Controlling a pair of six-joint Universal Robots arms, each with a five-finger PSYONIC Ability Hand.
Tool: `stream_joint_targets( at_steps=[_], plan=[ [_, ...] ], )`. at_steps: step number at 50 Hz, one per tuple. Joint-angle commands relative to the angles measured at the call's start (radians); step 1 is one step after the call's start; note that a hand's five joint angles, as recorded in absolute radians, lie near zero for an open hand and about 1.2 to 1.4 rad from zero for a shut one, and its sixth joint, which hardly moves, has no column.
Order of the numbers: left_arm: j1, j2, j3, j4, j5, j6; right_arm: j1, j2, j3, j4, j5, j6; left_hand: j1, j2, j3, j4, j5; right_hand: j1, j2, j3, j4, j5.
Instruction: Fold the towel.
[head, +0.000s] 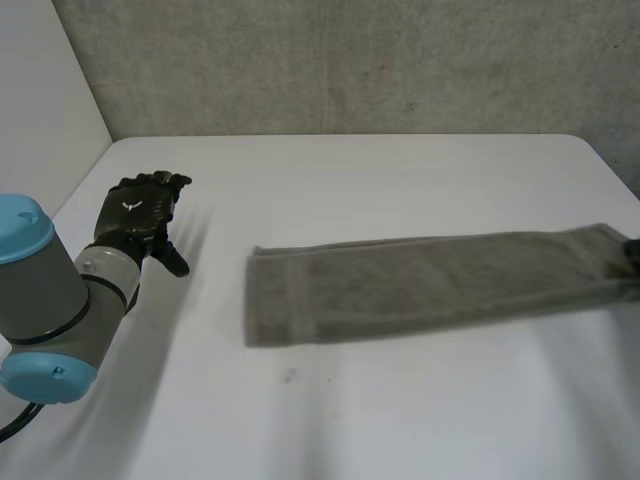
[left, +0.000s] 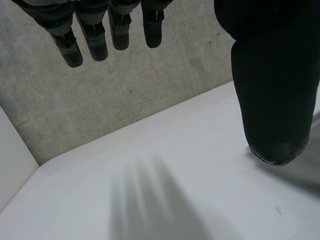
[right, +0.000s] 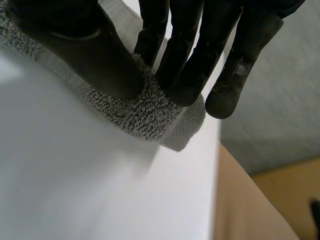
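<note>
A grey towel (head: 420, 280), folded into a long narrow strip, lies across the white table (head: 350, 410) from the middle to the right side. My right hand (head: 632, 252) is at the strip's right end. In the right wrist view its fingers (right: 185, 60) and thumb (right: 85, 45) pinch the towel's end (right: 150, 115) between them, the pile bunched under the tips. My left hand (head: 145, 210) hovers over the table's left part, well apart from the towel, its fingers (left: 95, 35) straight and spread with nothing in them.
A grey concrete wall (head: 350, 60) runs behind the table. The table's right edge (right: 217, 165) lies just beyond the towel's held end, with a brown floor (right: 260, 210) below it. Bare tabletop stretches in front of the towel.
</note>
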Motion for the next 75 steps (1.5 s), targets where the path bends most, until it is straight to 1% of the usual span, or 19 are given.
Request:
stream_joint_targets(
  at_steps=[1,9,11,16,21,25,33,50,51,52,53,61,62,63,65,67,69,73,75],
  plan=[
    [0.0,0.0,-0.004,0.0,0.002,0.0,-0.101,-0.016,-0.022,0.04,-0.014,-0.068,-0.001,0.009,0.007,0.007,-0.029,0.067,0.071,0.053,0.052,0.058],
    [0.0,0.003,-0.004,0.0,0.0,0.0,-0.022,-0.149,-0.039,0.033,-0.097,-0.025,-0.001,0.009,0.007,0.007,-0.029,0.067,0.071,0.053,0.052,0.058],
    [-0.002,0.003,-0.004,0.0,0.0,0.0,0.126,-0.216,-0.049,0.023,-0.113,0.031,-0.001,0.009,0.007,0.007,-0.029,0.067,0.071,0.053,0.052,0.058],
    [-0.002,0.003,-0.004,0.0,0.0,0.0,0.321,-0.263,-0.028,-0.018,-0.132,0.096,-0.001,0.009,0.007,0.007,-0.029,0.067,0.071,0.053,0.052,0.058],
    [-0.004,0.003,-0.006,0.0,0.0,0.0,0.586,-0.237,0.016,-0.068,-0.147,0.09,-0.001,0.009,0.007,0.007,-0.029,0.067,0.071,0.053,0.052,0.058],
    [-0.005,0.003,-0.009,0.0,0.0,0.0,0.795,-0.134,0.041,-0.121,-0.149,0.085,-0.001,0.009,0.007,0.007,-0.029,0.067,0.071,0.053,0.052,0.058],
    [-0.008,0.003,-0.012,0.002,0.0,0.0,0.965,0.004,0.046,-0.153,-0.138,0.085,-0.001,0.009,0.007,0.007,-0.029,0.067,0.071,0.053,0.052,0.058],
    [-0.014,0.002,-0.014,0.002,0.0,0.0,0.988,0.024,0.018,-0.171,-0.133,0.105,-0.001,0.009,0.007,0.007,-0.029,0.067,0.071,0.053,0.052,0.058],
    [-0.014,0.002,-0.014,0.002,0.0,0.0,0.994,0.023,0.024,-0.167,-0.132,0.104,-0.001,0.009,0.007,0.007,-0.029,-0.511,-0.506,-0.524,-0.525,-0.519],
    [-0.014,0.002,-0.014,0.002,0.0,0.0,0.994,0.023,0.024,-0.167,-0.132,0.104,-0.001,0.009,0.007,0.007,-0.029,-0.516,-0.512,-0.53,-0.531,-0.525],
    [-0.014,0.002,-0.014,0.002,0.0,0.0,0.995,0.015,0.033,-0.168,-0.129,0.102,-0.001,0.009,0.007,0.007,-0.029,-1.155,-1.151,-1.169,-1.169,-1.164],
    [-0.016,0.003,-0.015,0.002,0.0,0.0,0.946,-0.146,0.087,-0.155,-0.081,0.183,-0.001,0.009,0.007,0.007,-0.029,-1.155,-1.151,-1.169,-1.169,-1.164],
    [-0.016,0.003,-0.015,0.002,0.0,0.0,0.858,-0.21,0.122,-0.152,-0.057,0.261,-0.001,0.009,0.007,0.007,-0.029,-1.155,-1.151,-1.169,-1.169,-1.164],
    [-0.017,0.003,-0.015,0.002,0.0,0.0,0.857,-0.21,0.122,-0.151,-0.057,0.262,-0.001,0.009,0.007,0.007,-0.029,-1.155,-1.151,-1.169,-1.169,-1.164],
    [-0.019,0.003,-0.015,0.002,-0.002,0.0,0.685,-0.296,0.196,-0.15,-0.047,0.402,-0.001,0.009,0.007,0.007,-0.029,-1.155,-1.151,-1.169,-1.169,-1.164],
    [-0.022,0.005,-0.018,0.002,-0.002,0.0,0.684,-0.296,0.196,-0.15,-0.047,0.403,-0.001,0.009,0.007,0.007,-0.029,-1.155,-1.151,-1.169,-1.169,-1.164],
    [-0.03,0.008,-0.023,0.002,0.0,0.0,0.576,-0.344,0.281,-0.132,-0.063,0.458,-0.001,0.009,0.007,0.007,-0.029,-1.155,-1.151,-1.169,-1.169,-1.164],
    [-0.068,0.023,-0.027,0.0,0.002,0.0,0.501,-0.347,0.343,-0.122,-0.089,0.453,-0.001,0.009,0.007,0.007,-0.029,-1.155,-1.151,-1.169,-1.169,-1.164],
    [-0.12,0.035,-0.029,0.0,0.0,0.0,0.465,-0.347,0.368,-0.122,-0.112,0.452,0.003,0.013,0.011,0.011,-0.025,-1.155,-1.151,-1.169,-1.169,-1.164]
  ],
)
